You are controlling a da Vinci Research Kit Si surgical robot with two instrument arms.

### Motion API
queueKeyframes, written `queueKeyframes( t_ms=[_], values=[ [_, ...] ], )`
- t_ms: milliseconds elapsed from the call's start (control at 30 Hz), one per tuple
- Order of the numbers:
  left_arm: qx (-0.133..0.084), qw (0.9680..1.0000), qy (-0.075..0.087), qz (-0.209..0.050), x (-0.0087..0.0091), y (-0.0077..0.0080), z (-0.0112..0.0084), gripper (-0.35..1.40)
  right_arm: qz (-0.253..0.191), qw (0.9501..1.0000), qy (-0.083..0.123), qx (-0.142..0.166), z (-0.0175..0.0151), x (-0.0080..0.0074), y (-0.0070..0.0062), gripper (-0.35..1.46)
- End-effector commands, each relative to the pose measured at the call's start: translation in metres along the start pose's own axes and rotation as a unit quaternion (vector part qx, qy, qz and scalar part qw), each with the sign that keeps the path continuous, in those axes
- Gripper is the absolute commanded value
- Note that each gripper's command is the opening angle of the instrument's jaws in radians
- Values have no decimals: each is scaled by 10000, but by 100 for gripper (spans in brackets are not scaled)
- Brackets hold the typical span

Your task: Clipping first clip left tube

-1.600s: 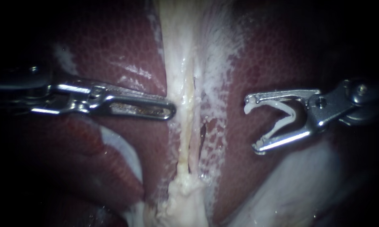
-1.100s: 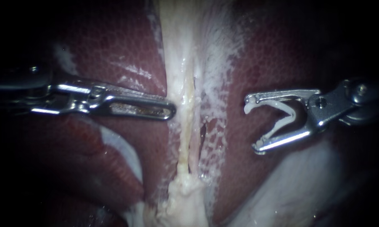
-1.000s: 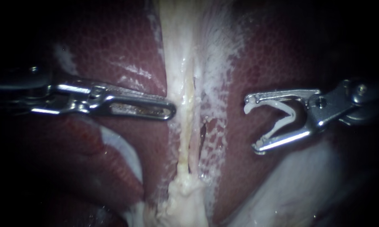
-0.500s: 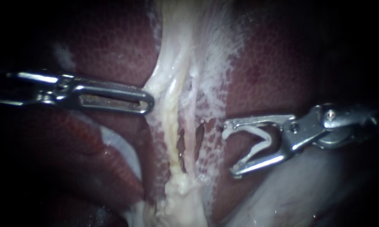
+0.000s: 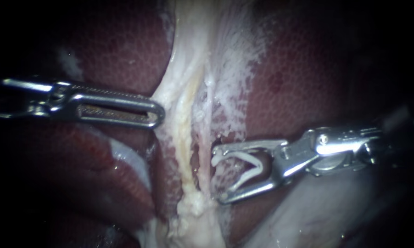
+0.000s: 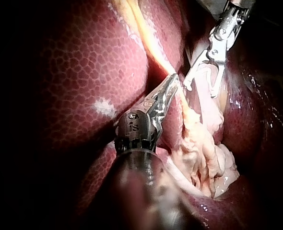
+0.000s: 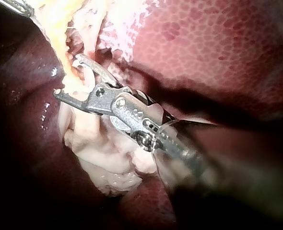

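Our left instrument (image 6: 173, 79) runs up from the near edge, its shaft dark and blurred close to the camera. Its jaws lie together, nipped onto the edge of the pale strand (image 6: 148, 43) that runs along the liver (image 6: 84, 72). Ahead of it and just beside the tip is our right instrument (image 6: 202, 85), jaws spread wide with a white clip (image 6: 209, 68) seated between them and touching both. We can't tell whether the clip touches the strand. Under both tips sits a lumpy pale tissue mass (image 6: 204, 153), wet and glistening.
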Motion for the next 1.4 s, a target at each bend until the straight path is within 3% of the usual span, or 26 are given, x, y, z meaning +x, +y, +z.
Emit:
queueKeyframes(
  t_ms=[33, 567, 1000, 1400],
  values=[
    [0, 10000, 2, 2, 0, 0, 0, -33, -15, 10000, -6, 19, 3, -1, 1, 60],
    [2, 10000, 3, 4, 1, 0, -1, -33, -83, 9998, -74, 144, 44, -28, 11, 60],
    [2, 10000, 3, 4, 1, 1, -1, -33, -93, 9998, -86, 165, 71, -21, 18, 60],
    [14, 10000, 8, 16, 4, 15, 1, -33, 103, 9983, -130, 564, 87, -6, 5, 59]
  ],
)
